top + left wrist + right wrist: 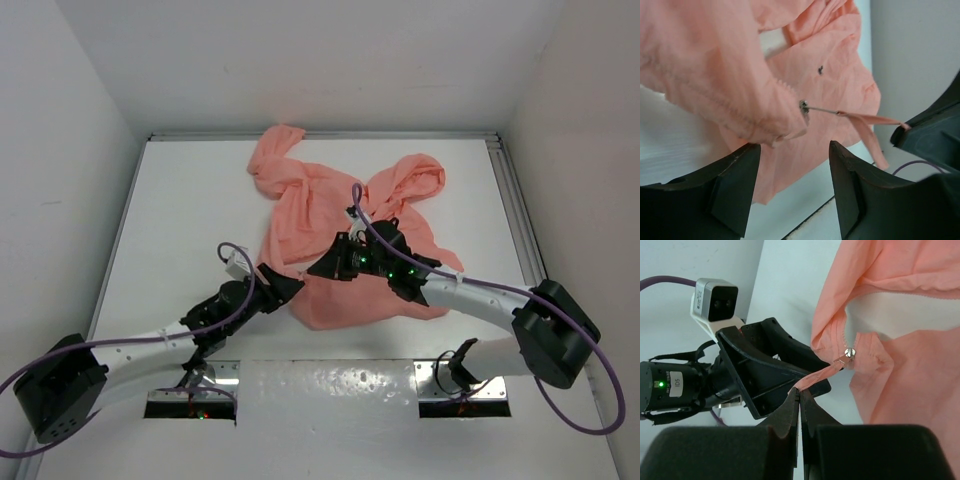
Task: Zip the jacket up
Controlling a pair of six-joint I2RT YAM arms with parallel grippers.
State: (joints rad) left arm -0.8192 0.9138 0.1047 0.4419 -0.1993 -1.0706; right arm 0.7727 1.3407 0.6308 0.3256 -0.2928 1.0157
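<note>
The salmon-pink jacket (340, 215) lies crumpled at the middle back of the table, its front open. My right gripper (322, 266) is shut (799, 391) on the pink pull ribbon (821, 375) of the silver zipper slider (850, 354), which sits at the bottom of the zipper near the hem. The ribbon is pulled taut. My left gripper (290, 285) is open (794, 145) just below the jacket's hem corner (775, 125), beside the slider (803, 107). It holds nothing. The right gripper's fingers (925, 132) show at the right of the left wrist view.
White walls close the table on the left, back and right. A metal rail (515, 210) runs along the right edge. The left gripper's body (765, 370) is close in front of the right gripper. Purple cables loop off both arms.
</note>
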